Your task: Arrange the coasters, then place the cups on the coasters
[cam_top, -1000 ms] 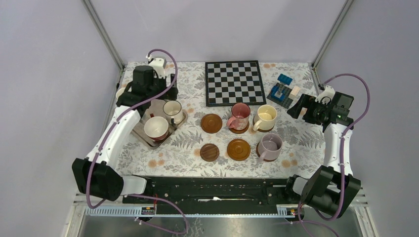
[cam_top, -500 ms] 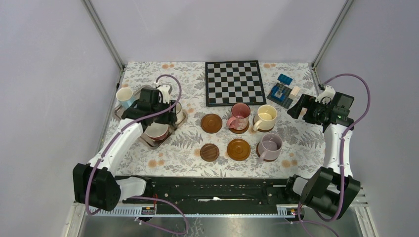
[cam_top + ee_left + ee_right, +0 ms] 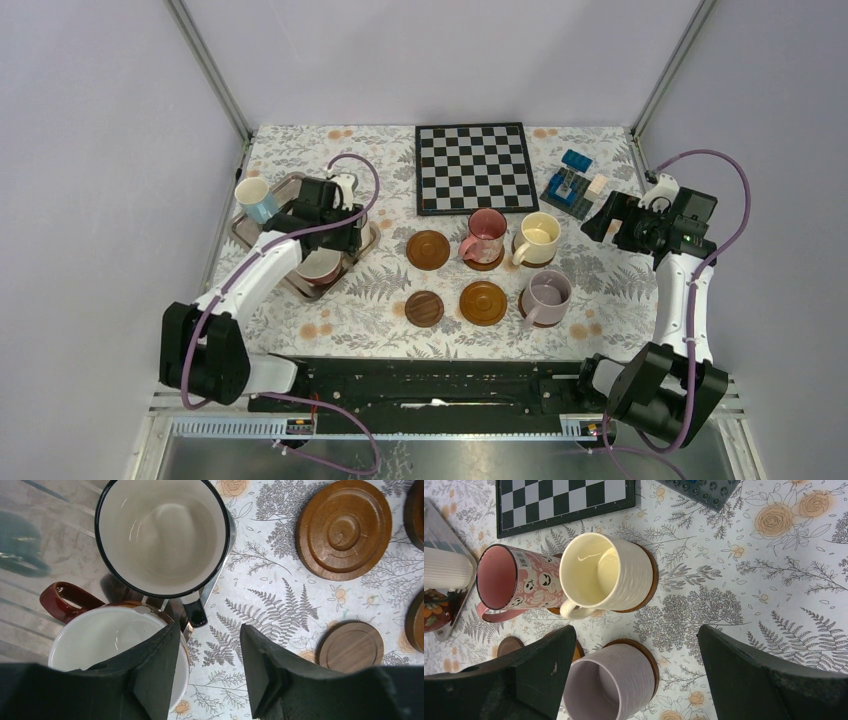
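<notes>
Metal tray (image 3: 60, 510) — cream cup (image 3: 162, 532), red-brown cup (image 3: 110, 640), both empty.

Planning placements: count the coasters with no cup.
3. One coaster left of the pink cup; a dark coaster and a lighter coaster in the near row, left of the lilac cup. None looks hidden.

Readable text: none in any view.
Pink mug (image 3: 519, 587): small printed ghost-like faces on its outside, no lettering.
Chessboard (image 3: 472, 167): black and white squares only; no letters or numbers can be made out along its rim.
</notes>
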